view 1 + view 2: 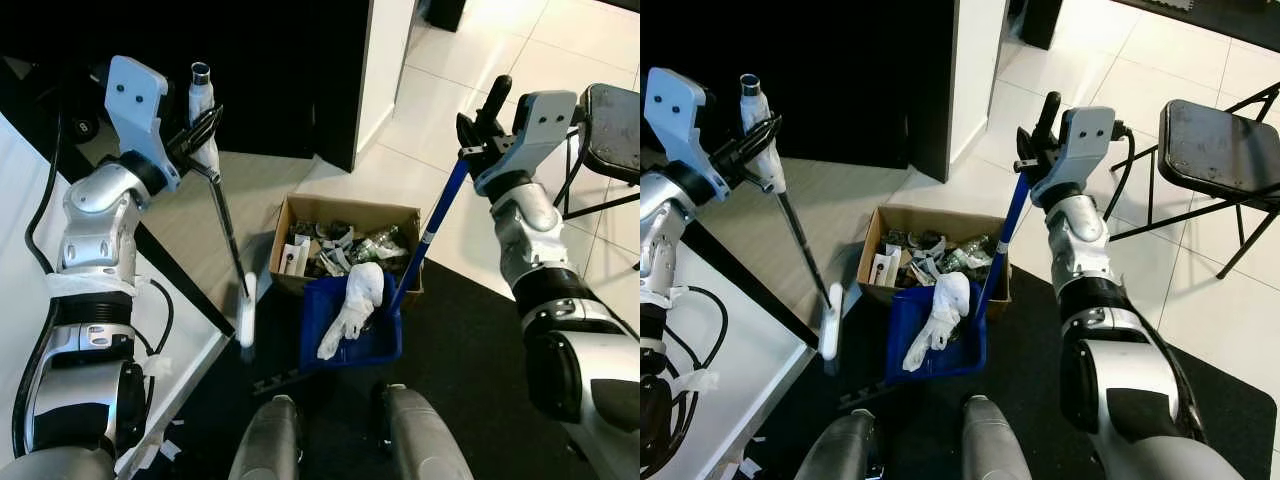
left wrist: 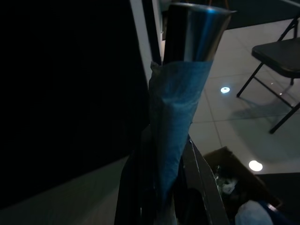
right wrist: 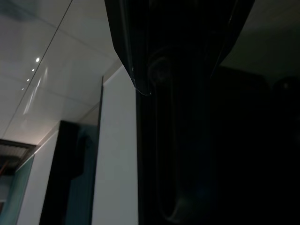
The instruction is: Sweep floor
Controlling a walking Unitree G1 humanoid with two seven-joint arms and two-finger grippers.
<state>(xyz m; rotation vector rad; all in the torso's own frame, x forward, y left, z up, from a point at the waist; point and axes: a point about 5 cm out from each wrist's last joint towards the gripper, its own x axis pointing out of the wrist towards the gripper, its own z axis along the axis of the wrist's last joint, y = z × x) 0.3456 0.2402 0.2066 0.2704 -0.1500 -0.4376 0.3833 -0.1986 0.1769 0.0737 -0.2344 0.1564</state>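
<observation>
Your left gripper (image 1: 203, 140) grasps the broom (image 1: 222, 215); your right gripper (image 1: 480, 140) clamps the dustpan's (image 1: 350, 335) handle (image 1: 430, 235), cardboard box (image 1: 345, 245) below between them.

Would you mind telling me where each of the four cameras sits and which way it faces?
Left eye view: on the head, looking forward and down at the cardboard box, blue dustpan, both arms and knees.
Right eye view: beside it, same scene; the folding chair shows more fully.
Left wrist view: on the left wrist, along the left gripper clamping the broom handle.
Right wrist view: on the right wrist, looking roughly level past the right gripper toward the tiled floor and walls.
Shared: left wrist and eye views all show the chair and box.
</observation>
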